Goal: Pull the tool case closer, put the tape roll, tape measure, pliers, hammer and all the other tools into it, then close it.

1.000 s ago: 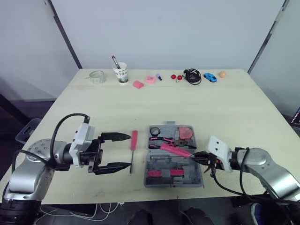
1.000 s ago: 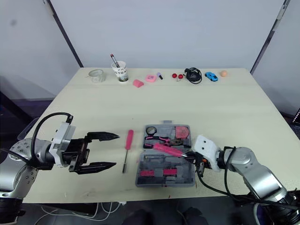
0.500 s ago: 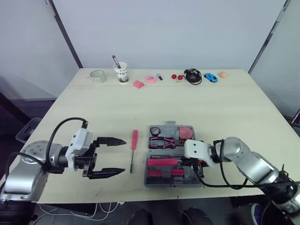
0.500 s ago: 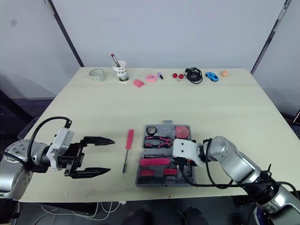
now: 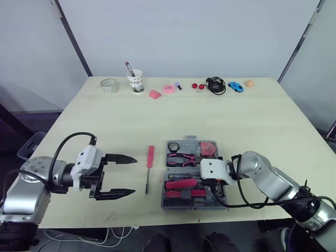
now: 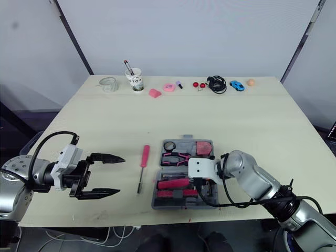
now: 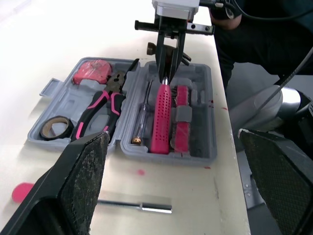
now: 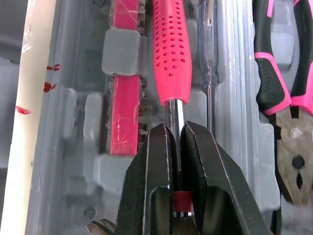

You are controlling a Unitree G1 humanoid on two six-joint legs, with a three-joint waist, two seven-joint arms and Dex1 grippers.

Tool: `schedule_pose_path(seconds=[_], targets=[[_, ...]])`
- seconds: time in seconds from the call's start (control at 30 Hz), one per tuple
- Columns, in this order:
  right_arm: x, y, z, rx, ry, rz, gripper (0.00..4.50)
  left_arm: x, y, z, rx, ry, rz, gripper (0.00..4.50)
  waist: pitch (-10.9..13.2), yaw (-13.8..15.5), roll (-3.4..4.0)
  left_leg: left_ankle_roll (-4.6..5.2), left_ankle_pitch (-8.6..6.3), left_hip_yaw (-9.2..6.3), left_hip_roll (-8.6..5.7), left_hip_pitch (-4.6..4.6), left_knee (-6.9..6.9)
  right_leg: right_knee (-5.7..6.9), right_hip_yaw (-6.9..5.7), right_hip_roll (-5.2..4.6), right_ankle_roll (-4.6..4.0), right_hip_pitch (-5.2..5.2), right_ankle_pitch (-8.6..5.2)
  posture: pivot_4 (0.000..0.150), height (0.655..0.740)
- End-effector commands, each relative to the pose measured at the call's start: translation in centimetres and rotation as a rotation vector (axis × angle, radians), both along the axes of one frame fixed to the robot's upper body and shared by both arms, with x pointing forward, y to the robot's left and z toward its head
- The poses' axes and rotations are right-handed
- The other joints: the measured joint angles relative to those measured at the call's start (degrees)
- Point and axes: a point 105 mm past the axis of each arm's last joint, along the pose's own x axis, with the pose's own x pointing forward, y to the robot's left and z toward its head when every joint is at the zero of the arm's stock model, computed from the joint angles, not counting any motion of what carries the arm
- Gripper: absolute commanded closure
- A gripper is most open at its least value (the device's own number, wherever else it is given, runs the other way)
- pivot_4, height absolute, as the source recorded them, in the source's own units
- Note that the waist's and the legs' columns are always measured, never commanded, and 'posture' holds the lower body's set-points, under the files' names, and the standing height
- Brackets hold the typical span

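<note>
Okay, your right gripper (image 8: 175, 129) is clamping the hammer (image 8: 171, 49) by its steel shaft, with the pink handle lying in the near half of the open tool case (image 5: 195, 207). Your left gripper (image 5: 135, 175) is hovering, fingers spread wide, beside the screwdriver (image 5: 148, 169). Pliers (image 5: 181, 159), tape roll (image 5: 174, 147) and tape measure (image 5: 209, 149) are sitting in the far half.

Head looks down; wrists share tool case (image 7: 201, 123) (right closer).
</note>
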Motion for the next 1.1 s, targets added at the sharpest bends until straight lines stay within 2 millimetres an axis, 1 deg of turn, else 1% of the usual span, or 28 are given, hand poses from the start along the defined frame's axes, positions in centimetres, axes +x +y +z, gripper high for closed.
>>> schedule_pose_path(seconds=[0.03,0.3,0.43,0.47,0.5,0.63,0.8,0.83,0.87,0.9,0.97,1.0,1.03,1.1], targets=[[-0.1,0.6,0.2,0.021,-0.007,0.006,4.48,0.0,-0.8,0.7,-0.022,-0.025,-0.028,0.0,-0.01,-0.17,-0.02,0.0,0.0,0.0,0.0,0.01,0.0,0.0,0.0,0.0,0.0,0.0,0.0,0.15,0.74],[-0.3,0.4,-0.1,0.022,0.01,-0.01,4.48,-0.1,-0.8,0.6,-0.025,-0.018,-0.03,0.0,-0.01,-0.36,-0.02,0.0,0.0,-0.01,0.02,0.04,0.0,0.08,0.0,0.03,0.01,-0.01,0.0,0.15,0.74],[-0.3,0.7,0.0,0.049,0.012,-0.02,2.66,-0.2,-0.9,0.3,-0.016,-0.007,-0.037,0.0,-0.01,-0.27,-0.02,0.0,0.0,-0.01,0.02,0.04,0.0,0.07,0.0,0.02,0.01,-0.01,0.0,0.15,0.74],[-0.3,0.8,0.1,0.055,0.011,-0.024,2.32,-0.3,-1.0,0.4,-0.026,-0.006,-0.037,0.0,-0.01,-0.27,-0.03,0.0,0.0,-0.01,0.02,0.03,0.0,0.07,0.0,0.02,0.01,-0.01,0.0,0.15,0.74],[-0.3,0.8,0.2,0.062,0.008,-0.027,1.79,-0.3,-1.1,0.4,-0.028,-0.006,-0.039,0.0,-0.02,-0.27,-0.03,0.0,0.0,-0.01,0.02,0.03,0.0,0.07,0.0,0.02,0.01,-0.01,0.0,0.15,0.74],[-0.2,1.2,1.1,0.117,0.027,-0.044,1.79,-0.3,-1.1,0.4,-0.02,-0.008,-0.043,0.0,-0.01,-0.18,-0.02,0.0,0.0,0.0,0.02,0.03,0.01,0.07,0.0,0.02,0.0,0.0,0.0,0.15,0.74],[0.3,2.3,2.6,0.287,0.046,-0.061,1.79,-0.3,-1.2,0.5,-0.025,-0.01,-0.044,0.0,-0.02,-0.18,-0.03,0.0,0.0,-0.01,0.02,0.03,0.01,0.07,0.0,0.02,0.01,0.0,0.01,0.15,0.74],[0.5,2.5,2.8,0.317,0.038,-0.063,2.32,-0.3,-1.3,0.5,-0.027,-0.011,-0.044,0.0,-0.02,-0.18,-0.03,0.0,0.0,-0.01,0.02,0.03,0.01,0.08,0.0,0.02,0.01,0.0,0.01,0.15,0.74],[0.5,2.8,2.9,0.337,0.032,-0.048,2.71,-0.3,-1.3,0.5,-0.028,-0.011,-0.044,0.0,-0.02,-0.17,-0.03,0.0,0.0,-0.01,0.02,0.03,0.01,0.08,0.0,0.02,0.02,0.0,0.01,0.15,0.74],[0.4,2.9,2.8,0.349,0.037,-0.038,3.25,-0.3,-1.3,0.5,-0.029,-0.011,-0.044,0.0,-0.02,-0.17,-0.03,0.0,0.0,-0.01,0.02,0.03,0.01,0.07,0.0,0.02,0.02,0.0,0.01,0.15,0.74],[0.2,3.1,2.6,0.357,0.048,-0.026,3.68,-0.3,-1.3,0.5,-0.029,-0.011,-0.043,0.0,-0.02,-0.15,-0.04,0.0,0.0,0.0,0.02,0.03,0.01,0.07,0.0,0.02,0.02,0.0,0.01,0.15,0.74],[0.1,3.2,2.5,0.366,0.059,-0.022,4.21,-0.3,-1.3,0.5,-0.029,-0.011,-0.041,0.0,-0.02,-0.13,-0.03,0.0,0.0,-0.01,0.01,0.03,0.01,0.07,-0.01,0.02,0.02,0.01,0.01,0.15,0.74],[0.0,3.3,2.4,0.376,0.076,-0.021,4.36,-0.3,-1.3,0.5,-0.03,-0.011,-0.039,0.0,-0.02,-0.11,-0.03,0.0,0.0,-0.01,0.01,0.03,0.01,0.07,-0.01,0.02,0.02,0.01,0.01,0.15,0.74],[-0.1,3.3,2.0,0.38,0.093,-0.023,4.36,-0.3,-1.3,0.4,-0.031,-0.01,-0.037,0.0,-0.02,-0.14,-0.03,0.0,0.0,-0.01,0.01,0.03,0.02,0.07,-0.01,0.02,0.02,0.01,0.01,0.15,0.74]])
